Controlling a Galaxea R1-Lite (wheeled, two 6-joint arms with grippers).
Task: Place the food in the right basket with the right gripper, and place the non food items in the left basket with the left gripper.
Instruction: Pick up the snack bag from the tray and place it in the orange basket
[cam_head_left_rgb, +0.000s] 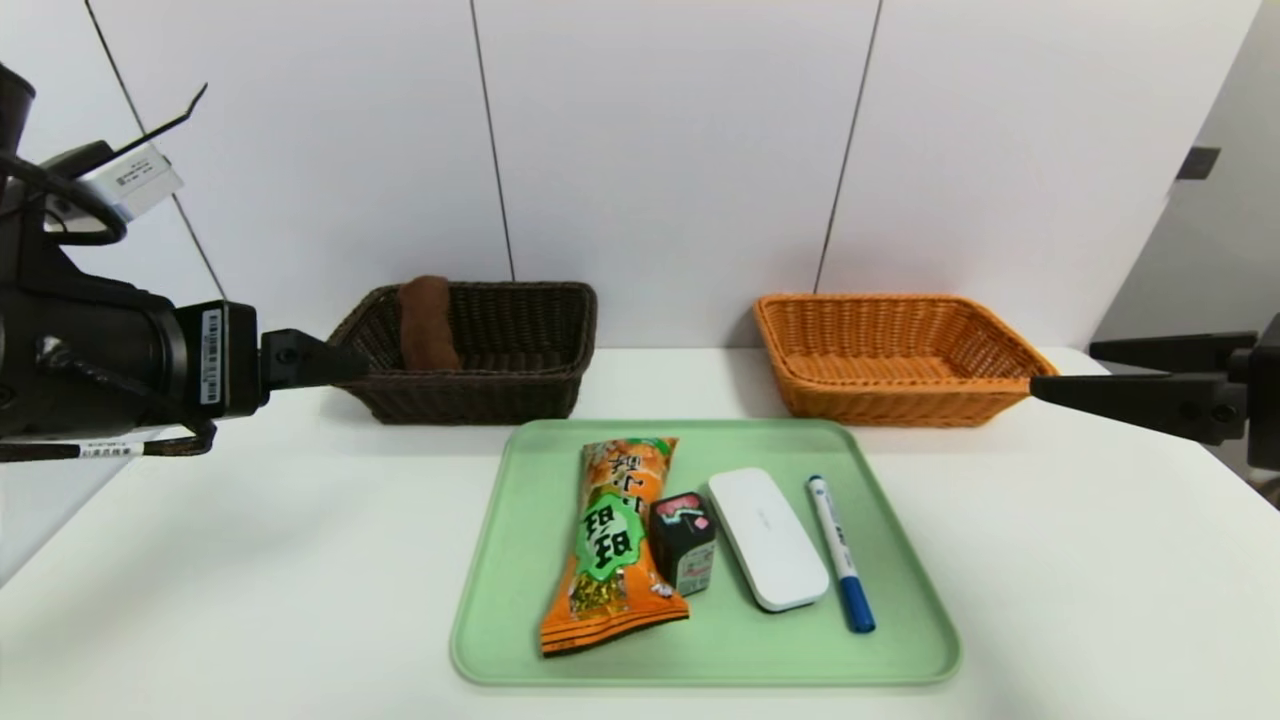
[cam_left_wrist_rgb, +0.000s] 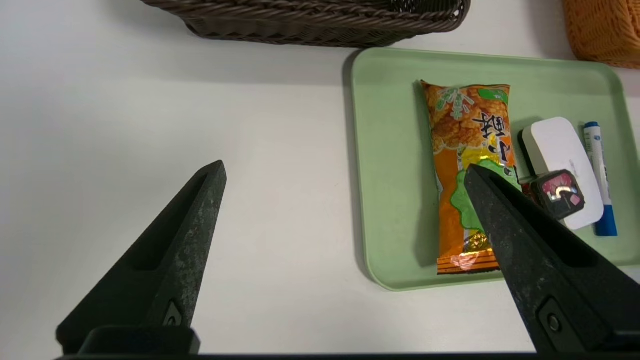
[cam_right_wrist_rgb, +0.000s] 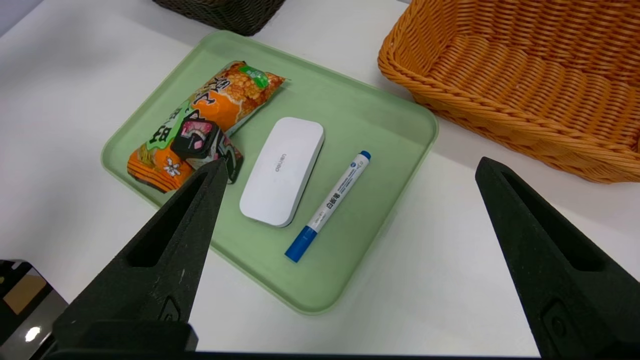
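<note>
Beside 2 baskets, both grippers, left and right, hang open and empty, probably awaiting sorting.

My left arm is black and shiny, with black cables and white stickers.

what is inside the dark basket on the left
A brown, soft-looking item stands in the dark basket, leaning against its back rim; the front wall hides part of the floor.
</note>
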